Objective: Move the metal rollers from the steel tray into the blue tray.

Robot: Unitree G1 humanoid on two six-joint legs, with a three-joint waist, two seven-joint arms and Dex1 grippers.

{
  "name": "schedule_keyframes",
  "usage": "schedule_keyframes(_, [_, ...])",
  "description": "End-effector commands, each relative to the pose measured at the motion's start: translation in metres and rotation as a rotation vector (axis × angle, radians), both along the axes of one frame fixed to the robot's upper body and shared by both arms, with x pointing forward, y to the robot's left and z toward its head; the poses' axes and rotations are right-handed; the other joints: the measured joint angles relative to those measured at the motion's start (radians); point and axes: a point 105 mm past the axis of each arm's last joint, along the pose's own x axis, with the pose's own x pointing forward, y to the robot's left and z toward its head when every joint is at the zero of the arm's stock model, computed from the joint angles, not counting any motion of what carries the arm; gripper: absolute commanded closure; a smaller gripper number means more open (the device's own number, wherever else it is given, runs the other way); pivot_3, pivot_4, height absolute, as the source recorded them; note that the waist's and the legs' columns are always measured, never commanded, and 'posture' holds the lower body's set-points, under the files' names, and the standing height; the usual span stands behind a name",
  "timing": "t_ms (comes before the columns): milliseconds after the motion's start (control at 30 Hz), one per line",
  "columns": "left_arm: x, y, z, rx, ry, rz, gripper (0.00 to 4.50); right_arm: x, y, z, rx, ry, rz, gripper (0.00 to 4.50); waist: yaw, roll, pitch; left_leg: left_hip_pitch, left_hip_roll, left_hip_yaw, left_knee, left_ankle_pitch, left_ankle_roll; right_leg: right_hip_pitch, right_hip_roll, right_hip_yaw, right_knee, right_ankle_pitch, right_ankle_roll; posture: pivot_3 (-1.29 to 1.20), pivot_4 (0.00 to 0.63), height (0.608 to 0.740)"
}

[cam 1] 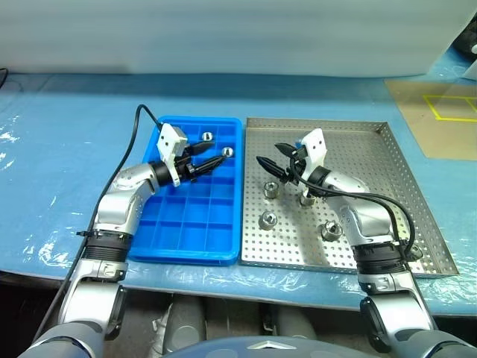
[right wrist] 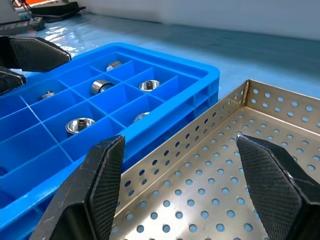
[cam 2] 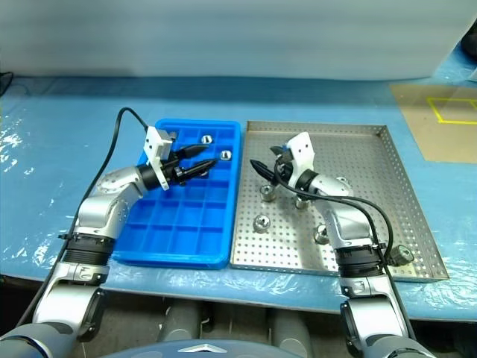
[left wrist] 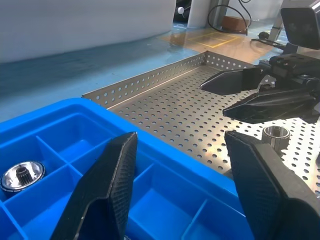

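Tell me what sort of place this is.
Likely a workshop or lab sorting bench: a perforated steel tray holding metal rollers, a compartmented blue tray, and yellow floor tape.

**A robot test bench in a workshop-style lab**

We're looking at a workbench (cam 1: 67, 149) wearing glossy blue sheeting — no home comforts here. A perforated steel tray (cam 1: 402, 186) is sitting beside a blue tray (cam 1: 186, 224) of parts compartments, yellow tape (cam 1: 451, 108) is marking out a square on a brown mat, and cables and equipment are cluttering the background (left wrist: 235, 15) — a technical workspace.
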Motion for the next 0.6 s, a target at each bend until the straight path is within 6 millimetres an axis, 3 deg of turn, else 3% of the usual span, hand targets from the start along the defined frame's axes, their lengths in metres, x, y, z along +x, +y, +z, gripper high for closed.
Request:
schedule_keyframes(33, [-0.003,0.001,0.008,0.004,-0.038,-0.018,1.56,-0.004,-0.001,0.016,0.007,-0.056,0.008,0.85,0.0,0.0,0.0,0.0,0.0,0.0,0.0,0.0,0.0,0.0,0.0,0.0,0.0,0.0,0.0,-0.1,0.15,0.74])
schedule_keyframes(233, [-0.002,-0.021,0.016,0.004,-0.065,-0.118,1.56,-0.007,-0.02,0.023,-0.025,-0.072,-0.021,0.85,0.002,0.0,0.0,0.0,0.0,0.001,0.0,0.0,0.0,0.0,0.0,0.0,0.0,0.0,0.0,-0.17,0.15,0.74])
schedule_keyframes(467, [0.005,-0.078,0.026,0.034,-0.11,-0.352,1.56,-0.031,-0.057,0.03,-0.092,-0.069,-0.096,0.85,-0.002,0.0,0.0,0.0,0.0,0.001,0.001,-0.001,0.001,0.002,-0.001,0.002,-0.001,0.0,0.0,-0.3,0.15,0.74])
schedule_keyframes(600, [0.006,-0.098,0.021,0.121,-0.122,-0.484,1.56,-0.042,-0.07,0.029,-0.098,-0.067,-0.174,0.85,-0.03,0.0,0.0,0.001,-0.002,0.001,0.001,-0.002,0.004,0.002,0.0,0.001,-0.001,0.0,0.0,-0.38,0.15,0.74])
